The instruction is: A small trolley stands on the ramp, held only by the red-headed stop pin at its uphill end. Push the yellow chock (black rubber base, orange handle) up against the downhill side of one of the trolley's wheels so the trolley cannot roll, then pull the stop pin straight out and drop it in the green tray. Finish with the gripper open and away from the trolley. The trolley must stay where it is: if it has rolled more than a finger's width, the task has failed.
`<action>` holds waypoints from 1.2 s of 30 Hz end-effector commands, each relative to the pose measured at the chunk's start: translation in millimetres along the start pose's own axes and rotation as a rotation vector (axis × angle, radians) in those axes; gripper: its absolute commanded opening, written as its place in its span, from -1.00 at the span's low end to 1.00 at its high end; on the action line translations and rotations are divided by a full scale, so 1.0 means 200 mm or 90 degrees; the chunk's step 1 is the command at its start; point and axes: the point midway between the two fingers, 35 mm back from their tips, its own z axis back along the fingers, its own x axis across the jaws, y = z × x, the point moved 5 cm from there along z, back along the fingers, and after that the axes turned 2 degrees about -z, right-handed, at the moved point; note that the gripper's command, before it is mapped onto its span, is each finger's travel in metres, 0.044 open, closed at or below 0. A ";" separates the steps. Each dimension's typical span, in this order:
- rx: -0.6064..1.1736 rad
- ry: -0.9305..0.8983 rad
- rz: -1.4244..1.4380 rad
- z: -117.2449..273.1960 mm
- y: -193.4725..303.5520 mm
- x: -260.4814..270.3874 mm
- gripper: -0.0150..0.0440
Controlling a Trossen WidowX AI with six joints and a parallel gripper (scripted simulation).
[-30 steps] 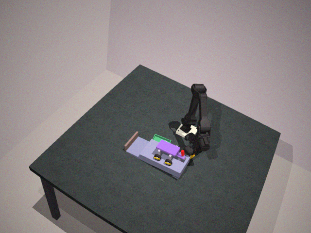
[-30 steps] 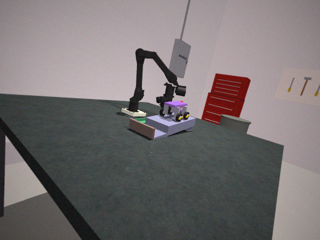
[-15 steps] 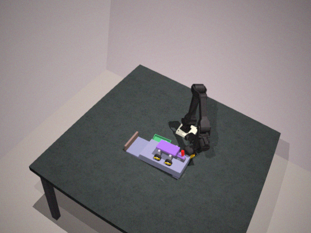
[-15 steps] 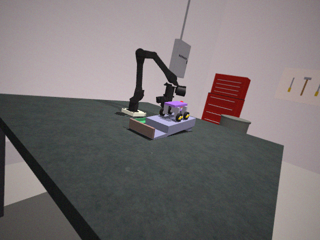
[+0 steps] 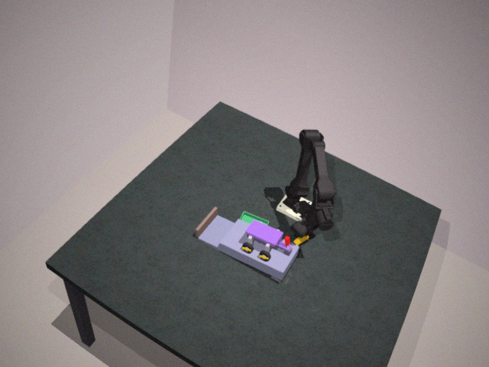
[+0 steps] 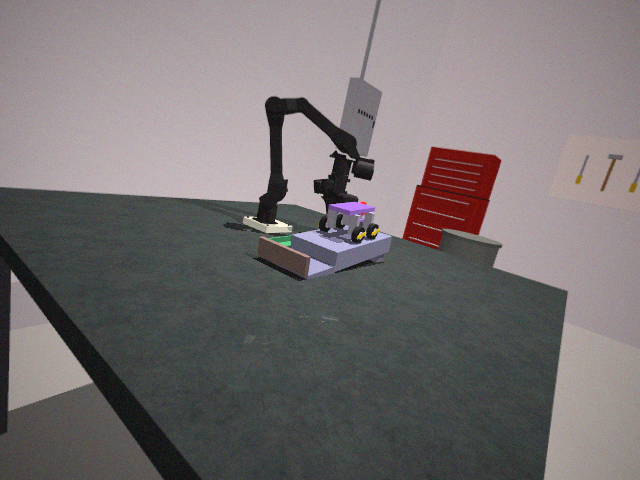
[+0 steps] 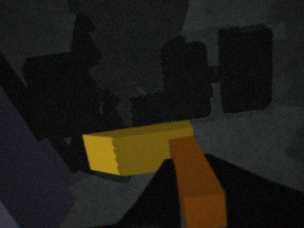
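My gripper is shut on the orange handle of the yellow chock. The chock is beside the ramp's uphill end; whether its base touches the table is unclear. The purple trolley stands on the pale blue ramp. The red-headed stop pin is upright at the trolley's uphill end. The green tray lies beside the ramp, partly hidden by it. In the exterior view, the fingertips and chock are hidden behind the trolley and ramp.
A brown end board stands at the ramp's low end. The arm's cream base is behind the ramp. The ramp's side edge is left of the chock in the wrist view.
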 end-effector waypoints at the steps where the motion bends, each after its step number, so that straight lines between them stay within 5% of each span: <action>1: 0.006 -0.006 -0.003 0.07 0.00 0.00 -0.49; 36: 0.006 -0.006 0.012 0.51 0.01 0.01 -0.49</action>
